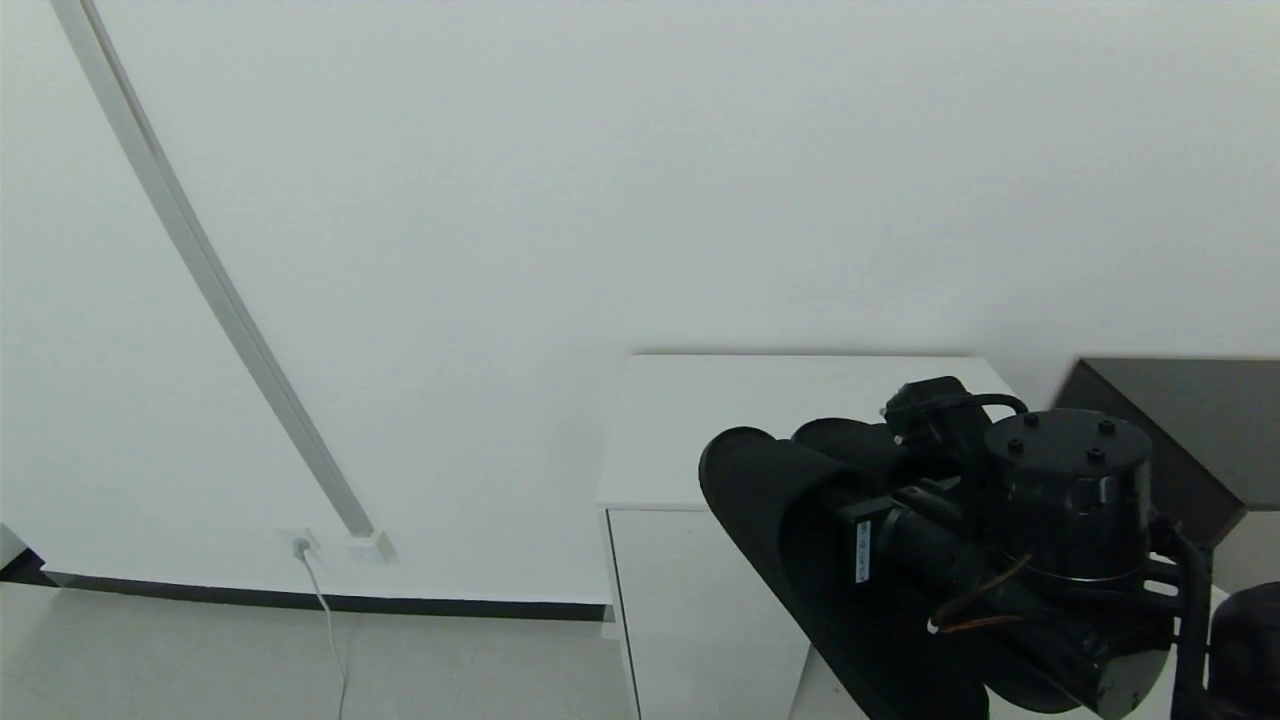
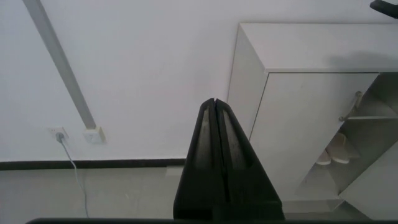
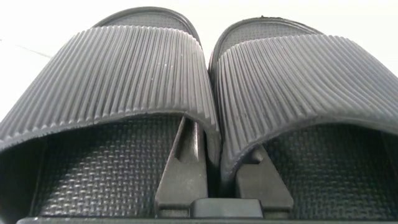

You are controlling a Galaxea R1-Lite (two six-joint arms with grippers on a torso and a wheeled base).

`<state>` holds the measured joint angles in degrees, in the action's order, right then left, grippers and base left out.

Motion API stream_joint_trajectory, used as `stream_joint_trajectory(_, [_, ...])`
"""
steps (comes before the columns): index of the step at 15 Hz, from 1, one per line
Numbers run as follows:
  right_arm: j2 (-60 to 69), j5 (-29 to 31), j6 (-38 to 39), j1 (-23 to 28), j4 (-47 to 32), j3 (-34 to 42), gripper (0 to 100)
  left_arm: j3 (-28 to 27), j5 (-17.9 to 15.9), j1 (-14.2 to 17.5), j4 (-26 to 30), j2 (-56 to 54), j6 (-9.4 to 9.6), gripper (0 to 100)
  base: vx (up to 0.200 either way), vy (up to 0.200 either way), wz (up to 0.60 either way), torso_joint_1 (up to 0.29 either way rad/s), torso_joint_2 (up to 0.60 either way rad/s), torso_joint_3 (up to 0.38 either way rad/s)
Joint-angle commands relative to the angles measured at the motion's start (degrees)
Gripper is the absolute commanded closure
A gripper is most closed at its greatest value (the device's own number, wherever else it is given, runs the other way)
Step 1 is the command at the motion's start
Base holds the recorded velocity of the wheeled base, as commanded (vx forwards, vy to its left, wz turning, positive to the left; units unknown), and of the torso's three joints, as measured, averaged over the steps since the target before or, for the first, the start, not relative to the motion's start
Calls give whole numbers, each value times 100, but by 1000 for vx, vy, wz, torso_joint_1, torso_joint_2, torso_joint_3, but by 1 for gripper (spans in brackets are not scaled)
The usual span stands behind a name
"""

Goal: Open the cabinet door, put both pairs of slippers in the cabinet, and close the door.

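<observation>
A pair of black slippers [image 3: 143, 81] with ribbed straps is clamped side by side in my right gripper [image 3: 217, 152], whose fingers [image 3: 183, 165] pinch the two inner side walls together. In the head view the black slippers [image 1: 780, 500] hang in front of the white cabinet [image 1: 700, 600], near its top edge. In the left wrist view the cabinet [image 2: 298, 124] stands open on its far side, and a light pair of slippers [image 2: 336, 151] lies on an inner shelf. My left gripper [image 2: 214, 106] is shut with nothing in it, off to the cabinet's left, facing the wall.
A dark table [image 1: 1180, 420] stands right of the cabinet. A wall socket with a hanging cable [image 1: 300, 548] and a slanted cable duct [image 1: 200, 270] are on the white wall to the left. Bare floor [image 1: 200, 660] lies left of the cabinet.
</observation>
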<state>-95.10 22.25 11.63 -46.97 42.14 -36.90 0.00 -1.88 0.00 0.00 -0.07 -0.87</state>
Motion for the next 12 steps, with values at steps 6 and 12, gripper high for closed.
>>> stream_joint_trajectory(6, [-44, 8, 85, 21, 92, -10, 100, 0, 3, 0, 0, 7, 7, 100, 0, 0, 0, 0, 0, 0])
stream_joint_trajectory(12, [-70, 34, 67, 12, 101, 34, 100, 0, -6, 0, 0, 7, 16, 100, 0, 0, 0, 0, 0, 0])
